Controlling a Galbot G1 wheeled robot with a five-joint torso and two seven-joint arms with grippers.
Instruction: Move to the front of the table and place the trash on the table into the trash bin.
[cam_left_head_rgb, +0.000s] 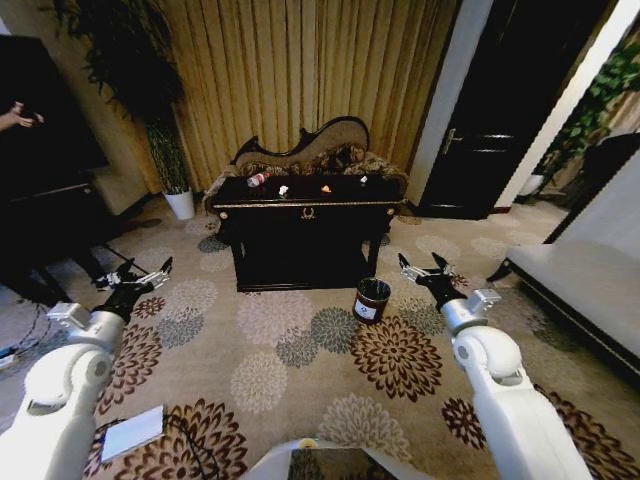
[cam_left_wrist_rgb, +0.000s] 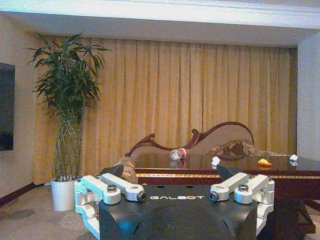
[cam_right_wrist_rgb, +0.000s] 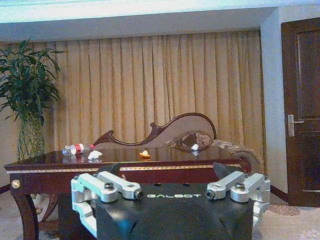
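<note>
Glossy black table (cam_left_head_rgb: 305, 205) bearing trash (cam_left_head_rgb: 258, 180), floral carpet (cam_left_head_rgb: 300, 340) — both grippers (cam_left_head_rgb: 150, 275) (cam_left_head_rgb: 425, 268) released, bin (cam_left_head_rgb: 371, 300) nearby

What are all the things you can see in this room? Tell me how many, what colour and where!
table: one, black with gold trim, middle of the room before the sofa.
bottle: one, clear with red cap, lying on the table's left end.
white scraps: two, on the tabletop.
orange piece: one, on the tabletop.
trash bin: one, dark, on the carpet by the table's right front.
sofas: two, one brown behind the table, one pale grey at the right edge.
plants: two, one green in a white pot left of the brown sofa, one green at the far right past the door.
curtain: gold, back wall.
door: one, dark, right.
left claw: open, empty.
right claw: open, empty.
</note>
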